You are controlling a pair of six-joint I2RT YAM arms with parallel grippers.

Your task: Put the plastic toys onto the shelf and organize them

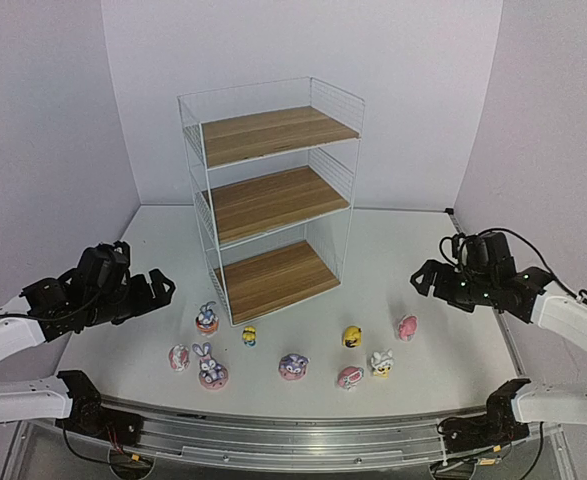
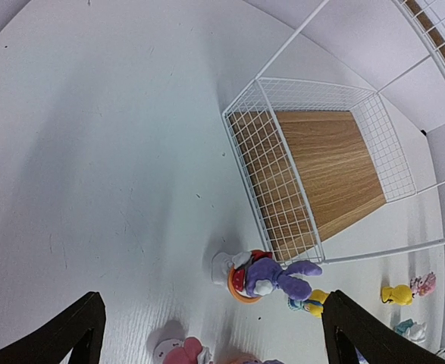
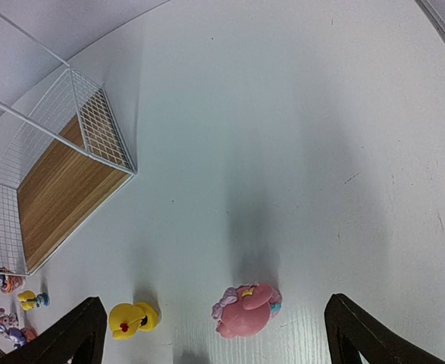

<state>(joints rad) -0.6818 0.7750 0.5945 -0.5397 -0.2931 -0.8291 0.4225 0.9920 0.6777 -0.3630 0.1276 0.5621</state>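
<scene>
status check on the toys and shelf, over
Left pincer open, empty. Right pincer open, empty. Nine toys on table, shelf boards bare. No obstruction seen.

The left gripper [image 1: 159, 290] and right gripper [image 1: 420, 279] are being held aloft, facing inward, jaws being spread wide, nothing being gripped.

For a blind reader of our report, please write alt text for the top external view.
Nine plastic toys stand on a white table in front of a three-board wire shelf with bare boards. The left gripper and right gripper hover open at either side.
</scene>
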